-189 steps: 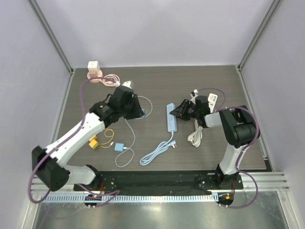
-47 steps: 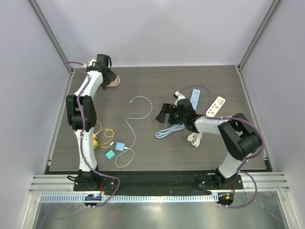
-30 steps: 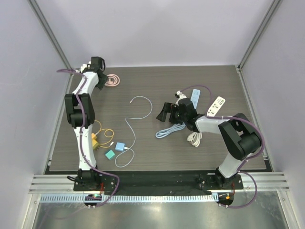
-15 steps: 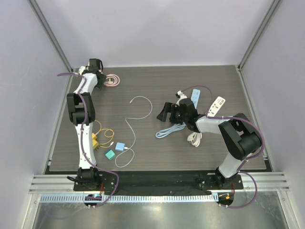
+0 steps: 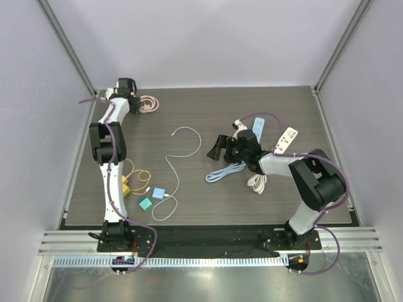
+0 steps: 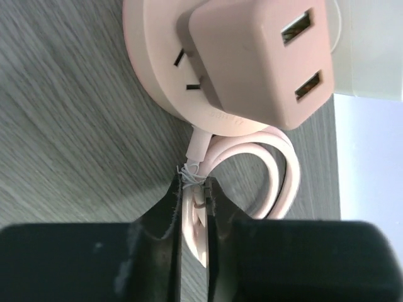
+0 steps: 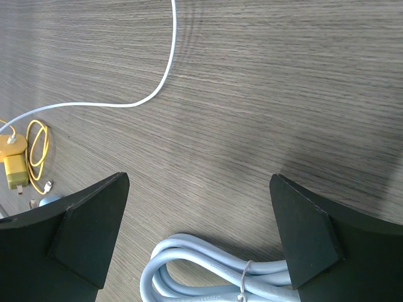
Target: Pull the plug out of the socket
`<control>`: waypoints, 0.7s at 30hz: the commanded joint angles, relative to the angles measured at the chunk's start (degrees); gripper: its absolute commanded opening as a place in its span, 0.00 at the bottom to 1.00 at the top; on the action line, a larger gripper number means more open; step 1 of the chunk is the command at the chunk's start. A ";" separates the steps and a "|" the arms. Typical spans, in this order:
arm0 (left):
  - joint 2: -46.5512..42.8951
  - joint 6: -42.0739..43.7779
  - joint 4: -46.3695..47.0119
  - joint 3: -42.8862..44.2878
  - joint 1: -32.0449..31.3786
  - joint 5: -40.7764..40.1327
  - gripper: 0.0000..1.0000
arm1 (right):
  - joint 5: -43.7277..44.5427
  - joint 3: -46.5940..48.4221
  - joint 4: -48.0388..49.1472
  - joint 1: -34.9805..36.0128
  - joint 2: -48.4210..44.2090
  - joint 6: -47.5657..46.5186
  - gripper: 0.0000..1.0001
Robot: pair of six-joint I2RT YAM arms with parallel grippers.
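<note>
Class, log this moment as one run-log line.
left pincer: shut on pink cord | plug: in socket, not yet pulled | right pincer: open, near grey cable

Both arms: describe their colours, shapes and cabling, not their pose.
The left arm and right arm have white link shells and black joint housings. A purple cable runs loosely along each. The left gripper and right gripper have matte black, tapering fingers. No markings are legible.
</note>
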 commanded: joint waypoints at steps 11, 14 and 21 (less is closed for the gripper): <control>-9.59 9.81 -2.06 -14.55 -4.14 4.07 0.00 | 0.91 -0.24 0.97 -0.19 -1.45 -0.38 1.00; -14.95 12.09 -2.15 -20.17 -5.12 5.12 0.00 | 1.61 -0.33 0.27 -0.19 -2.42 -0.90 1.00; -26.55 15.53 -2.67 -36.41 -8.72 8.29 0.00 | 3.28 -0.33 -1.05 -0.19 -3.39 -2.40 1.00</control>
